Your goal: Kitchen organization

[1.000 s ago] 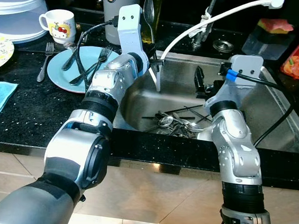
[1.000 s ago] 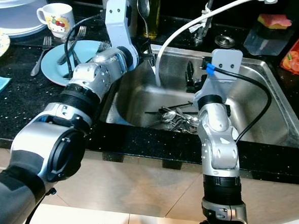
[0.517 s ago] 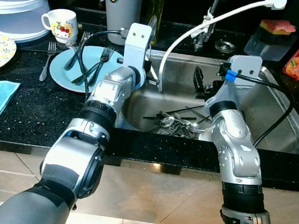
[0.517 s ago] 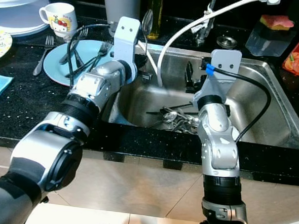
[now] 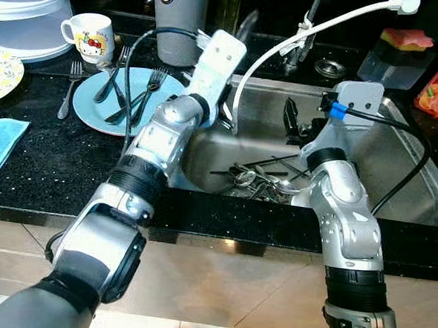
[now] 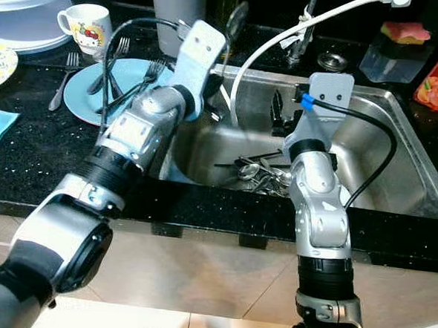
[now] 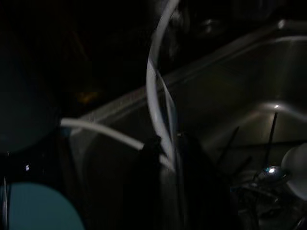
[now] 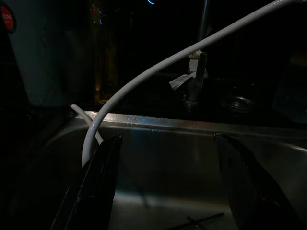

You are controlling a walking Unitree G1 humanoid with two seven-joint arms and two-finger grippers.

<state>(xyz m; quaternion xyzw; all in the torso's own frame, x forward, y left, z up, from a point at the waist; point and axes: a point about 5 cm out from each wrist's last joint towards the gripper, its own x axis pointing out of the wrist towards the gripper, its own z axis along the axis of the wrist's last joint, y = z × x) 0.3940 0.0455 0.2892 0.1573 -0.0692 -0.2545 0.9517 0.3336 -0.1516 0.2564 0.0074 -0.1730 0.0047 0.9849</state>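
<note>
Since 1 s ago the left claw sank slightly by the sink's back-left corner, wrist tilted more to the right; a shiny metal spoon sticks up from it, fingers pressed on the handle. Right claw hangs above the steel sink, fingers spread wide, holding nothing. Below lies a pile of metal cutlery on the sink bottom. White hose curves into the basin. On the black stone countertop, left of sink, round light-blue plate w/ forks; white cartoon mug behind it.
</note>
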